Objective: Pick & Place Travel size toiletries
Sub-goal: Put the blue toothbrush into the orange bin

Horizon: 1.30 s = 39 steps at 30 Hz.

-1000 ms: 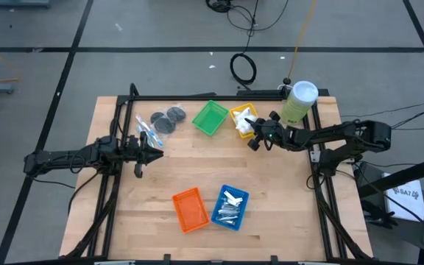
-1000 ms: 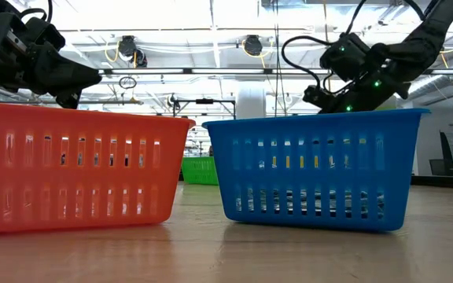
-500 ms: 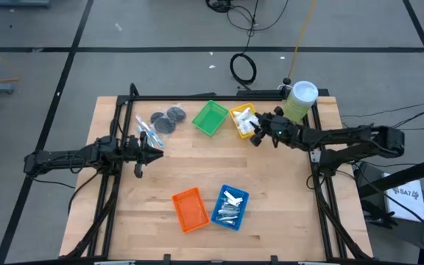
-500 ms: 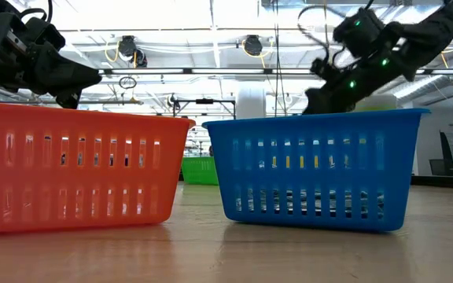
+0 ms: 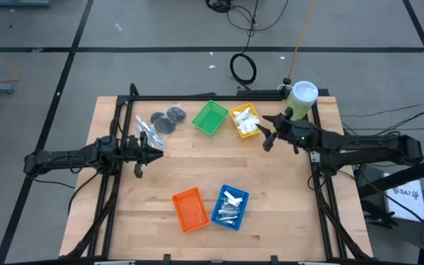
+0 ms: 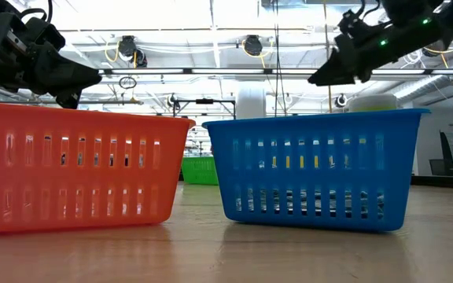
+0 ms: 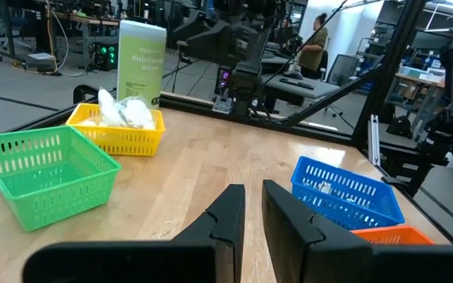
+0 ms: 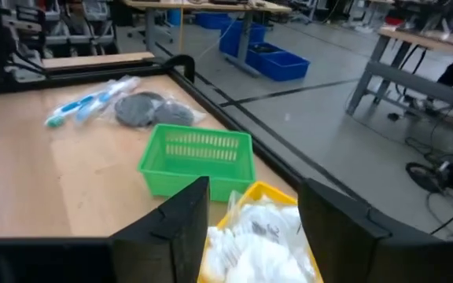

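**Toiletries: two trays filled, a cluster left to sort**

The toiletries were spread over several spots on the worktop [image 5: 271, 191]. White packets [image 5: 246, 122] were heaped in the yellow tray [image 5: 235, 112] at the back, just beside the green tray [image 5: 210, 118], which looked empty. Silver tubes [image 5: 229, 213] lay in the blue tray [image 5: 243, 197] at the front, with a white item [image 5: 232, 197] on top of them. The orange tray [image 5: 191, 209] next to it appeared to hold nothing. Loose on the wood at the back left sat the dark round discs [image 5: 169, 118] and the clear sticks with blue and white [image 5: 147, 131], close together and in no tray.

The right hand [image 5: 269, 131] hovered just beside the yellow tray, on its canister side, with its fingers [image 8: 171, 228] spread wide and nothing between them; the right wrist view looked out across the worktop, with the packets in that tray at its bottom edge. The left hand [image 5: 155, 153] hung above the worktop near the sticks and discs, its fingers [image 7: 228, 216] close together with a narrow gap and nothing visibly gripped.

Judged from this, the packets and the tubes were already put away, roughly half the job. The discs and the sticks were left, and the two empty trays seemed meant for them. The tall pale green canister [image 5: 298, 101] stood at the back right corner.
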Available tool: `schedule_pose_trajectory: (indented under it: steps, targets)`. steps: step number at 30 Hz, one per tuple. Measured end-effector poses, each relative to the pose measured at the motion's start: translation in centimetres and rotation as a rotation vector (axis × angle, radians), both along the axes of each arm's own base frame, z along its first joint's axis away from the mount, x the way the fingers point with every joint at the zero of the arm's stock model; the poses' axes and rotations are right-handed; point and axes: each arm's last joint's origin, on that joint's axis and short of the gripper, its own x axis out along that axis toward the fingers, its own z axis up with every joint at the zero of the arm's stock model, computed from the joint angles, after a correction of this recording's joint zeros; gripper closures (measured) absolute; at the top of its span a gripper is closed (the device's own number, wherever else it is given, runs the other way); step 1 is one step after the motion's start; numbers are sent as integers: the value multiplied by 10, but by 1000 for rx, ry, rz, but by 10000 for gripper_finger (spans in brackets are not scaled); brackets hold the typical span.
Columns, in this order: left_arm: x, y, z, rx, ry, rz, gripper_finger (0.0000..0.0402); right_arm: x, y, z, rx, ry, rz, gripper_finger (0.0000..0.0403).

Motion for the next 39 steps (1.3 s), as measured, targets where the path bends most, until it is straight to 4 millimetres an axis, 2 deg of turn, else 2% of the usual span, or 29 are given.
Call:
schedule_pose_trajectory:
  steps: [9,16,21,27,35,39]
  targets:
    - [0,0,0,0,0,0,357,-25,15,11,-28,-21,66,221]
    - [0,0,0,0,0,0,357,-49,29,-15,-51,-93,155,220]
    - [0,0,0,0,0,0,357,-64,35,-25,-35,-184,231,222]
    - [0,0,0,0,0,0,357,-72,41,-36,-27,-238,398,220]
    - [0,0,0,-9,0,0,357,-73,41,-63,-33,-303,405,220]
    - [0,0,0,-55,0,2,357,-74,42,-57,-49,-393,441,222]
